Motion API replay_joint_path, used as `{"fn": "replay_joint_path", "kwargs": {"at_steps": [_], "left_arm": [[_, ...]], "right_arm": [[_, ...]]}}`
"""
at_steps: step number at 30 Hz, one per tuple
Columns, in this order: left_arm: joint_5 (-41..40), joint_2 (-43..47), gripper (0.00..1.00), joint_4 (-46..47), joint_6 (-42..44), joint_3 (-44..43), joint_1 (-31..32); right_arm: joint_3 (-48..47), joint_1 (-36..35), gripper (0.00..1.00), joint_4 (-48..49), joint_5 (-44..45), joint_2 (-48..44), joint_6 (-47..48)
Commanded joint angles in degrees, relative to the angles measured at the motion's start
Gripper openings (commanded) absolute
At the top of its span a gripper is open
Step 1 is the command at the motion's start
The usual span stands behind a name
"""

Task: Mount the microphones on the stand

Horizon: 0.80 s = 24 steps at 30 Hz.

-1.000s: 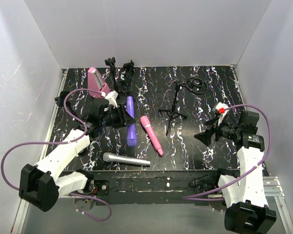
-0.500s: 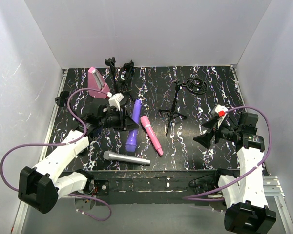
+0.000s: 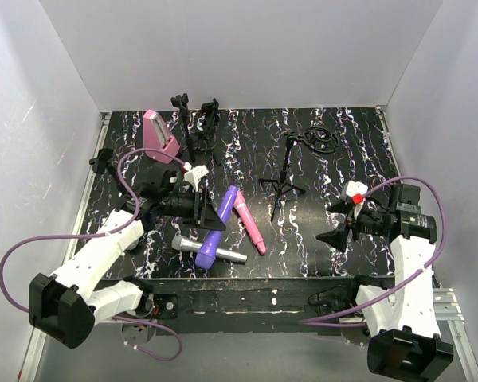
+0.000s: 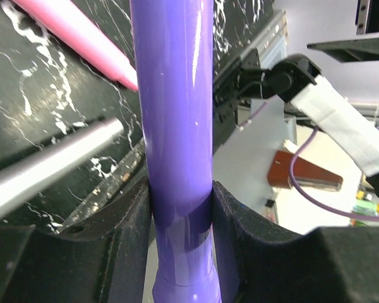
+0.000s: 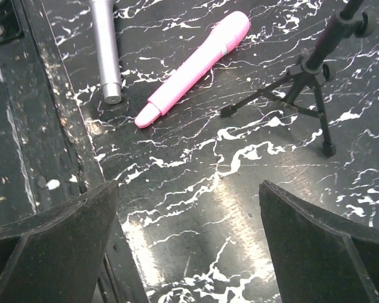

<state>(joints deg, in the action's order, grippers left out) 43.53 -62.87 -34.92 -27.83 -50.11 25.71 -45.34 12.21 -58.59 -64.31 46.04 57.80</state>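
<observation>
The left gripper (image 3: 211, 213) is clamped on the purple mic (image 3: 209, 248), its two fingers (image 4: 129, 221) pressing the barrel from either side. The mic sits crosswise in the jaws, tilted, with one end sticking out toward the rear of the table (image 3: 342, 175) and the other toward the front edge. That nearer end crosses over the silver mic (image 3: 187, 244), which lies flat just below and in front of this gripper; whether the two touch cannot be told. The pink mic (image 3: 251, 223) lies on the table just beside the gripper, on its inner side, close to the purple mic's raised end. The stand (image 3: 283, 179), a small black tripod, is upright farther out on that same side, apart from the gripper and with no mic on it. A pink box (image 3: 159, 135) stands behind the left arm, near the rear corner.

The right gripper (image 3: 334, 223) has its jaws spread wide and holds nothing. It hangs over bare table near the front edge. Ahead of its fingertips are the stand's feet, then the pink mic, and the silver mic's tail beyond.
</observation>
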Motion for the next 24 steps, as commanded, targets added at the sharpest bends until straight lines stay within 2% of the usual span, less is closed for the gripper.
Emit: {"fn": "replay_joint_path", "kwargs": {"at_steps": [1,4,8,13,20,24], "left_arm": [[7.4,-0.1,0.0,-4.4,0.4,-1.1,2.1],[5.7,-0.9,0.0,-4.3,0.1,-1.1,5.5],[3.4,-3.3,0.0,-3.8,-0.6,-1.8,11.4],[5.0,-4.6,0.0,-4.0,-1.0,-2.6,15.1],[7.9,-6.8,0.0,-3.8,-2.0,-3.1,18.0],[9.2,-9.4,0.0,-0.7,-3.2,-3.2,20.4]], "right_arm": [[-5.5,-1.0,0.98,-13.4,3.2,1.2,17.5],[-5.9,-1.6,0.98,-20.5,3.8,2.6,30.0],[-5.7,-4.9,0.98,-24.9,1.9,3.1,35.1],[-6.8,-12.1,0.98,-21.8,3.4,2.8,32.8],[-11.4,-27.0,0.98,-14.6,6.0,5.5,25.7],[-15.2,-31.6,0.98,-12.7,5.8,9.3,23.8]]}}
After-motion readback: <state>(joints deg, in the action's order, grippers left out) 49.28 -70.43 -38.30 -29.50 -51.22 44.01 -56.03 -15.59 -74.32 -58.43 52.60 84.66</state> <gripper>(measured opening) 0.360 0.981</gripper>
